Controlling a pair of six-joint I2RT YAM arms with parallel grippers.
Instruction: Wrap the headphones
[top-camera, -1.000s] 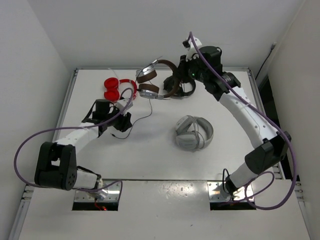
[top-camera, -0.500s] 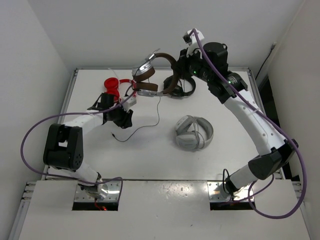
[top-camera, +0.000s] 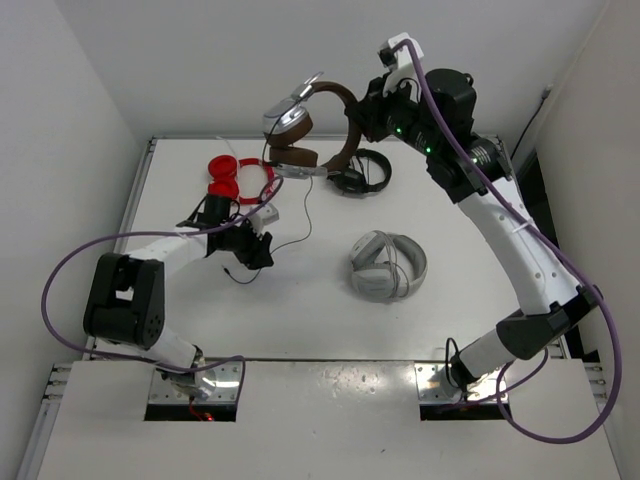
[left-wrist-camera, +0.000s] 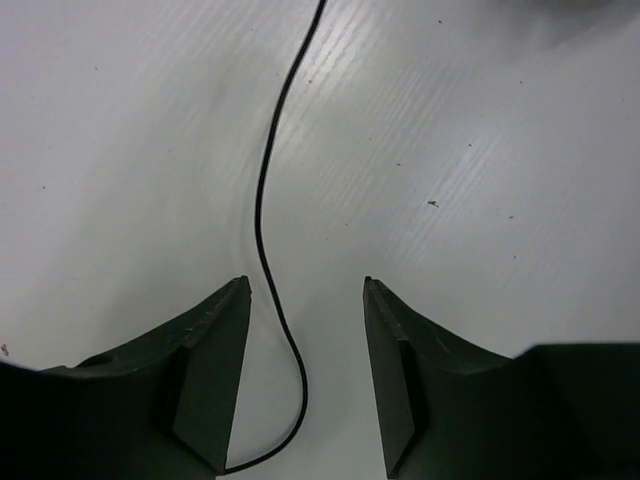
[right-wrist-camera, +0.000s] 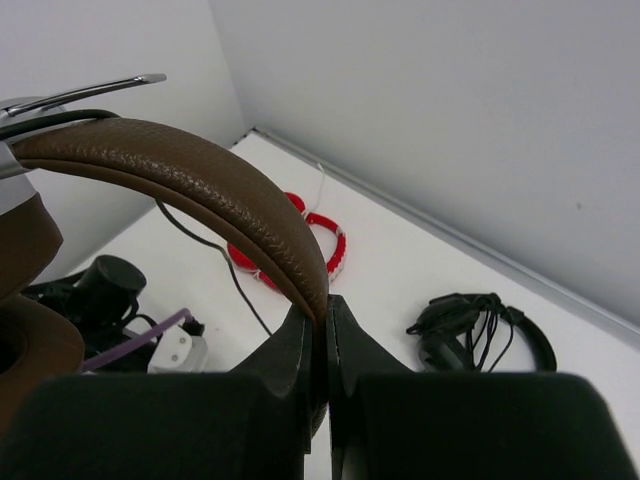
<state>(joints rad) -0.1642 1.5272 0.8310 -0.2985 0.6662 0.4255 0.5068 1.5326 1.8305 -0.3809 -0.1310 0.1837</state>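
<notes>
The headphones (top-camera: 300, 125), with a brown headband, brown pads and silver cups, hang in the air over the back of the table. My right gripper (top-camera: 368, 118) is shut on the headband (right-wrist-camera: 200, 170), pinching it between its fingertips (right-wrist-camera: 325, 305). The thin black cable (top-camera: 303, 205) drops from an ear cup to the table and trails left. My left gripper (top-camera: 258, 250) sits low over the table with its jaws open. In the left wrist view the cable (left-wrist-camera: 262, 200) runs loose between the two fingers (left-wrist-camera: 210, 370), nearer the left one, and nothing pinches it.
Red headphones (top-camera: 235, 175) lie at the back left, just behind the left arm. A black headset (top-camera: 362, 172) with a bundled cord lies below the raised headphones. Light grey headphones (top-camera: 388, 265) rest right of centre. White walls close in the table's back and sides.
The right arm has lifted the headphones higher and farther back, drawing the cable up. The left gripper has moved lower over the table until the cable lies between its fingers.
</notes>
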